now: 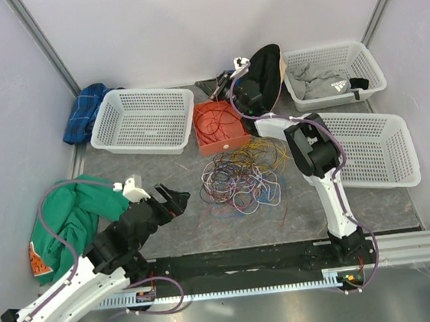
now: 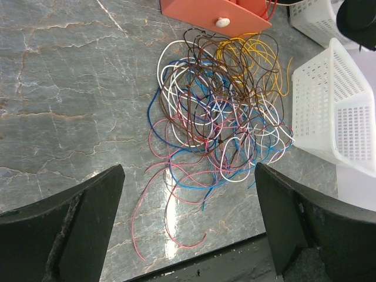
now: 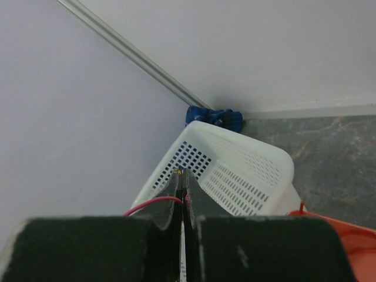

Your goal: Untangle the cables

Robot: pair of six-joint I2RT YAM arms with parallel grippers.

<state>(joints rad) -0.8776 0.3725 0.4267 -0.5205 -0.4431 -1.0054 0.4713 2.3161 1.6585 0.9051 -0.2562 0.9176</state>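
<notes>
A loose tangle of thin cables (image 1: 243, 175) in white, blue, purple, yellow and brown lies mid-table; the left wrist view shows the same cables (image 2: 220, 117) with pink ends trailing towards me. More red cable (image 1: 214, 119) lies coiled in an orange box (image 1: 222, 129). My left gripper (image 1: 177, 199) hangs open left of the tangle, its fingers (image 2: 88, 223) wide apart and nothing between them (image 2: 188, 170). My right gripper (image 1: 205, 86) is raised over the box's far side. In the right wrist view it (image 3: 183, 176) is shut on a red cable (image 3: 153, 204) that runs out to the left.
White baskets stand at the back left (image 1: 143, 121), the right (image 1: 375, 148) and the back right (image 1: 333, 75), the last holding a grey garment. A green cloth (image 1: 71, 214) lies at the left, a blue cloth (image 1: 87, 113) in the back-left corner. A black rail (image 1: 241, 262) runs along the front.
</notes>
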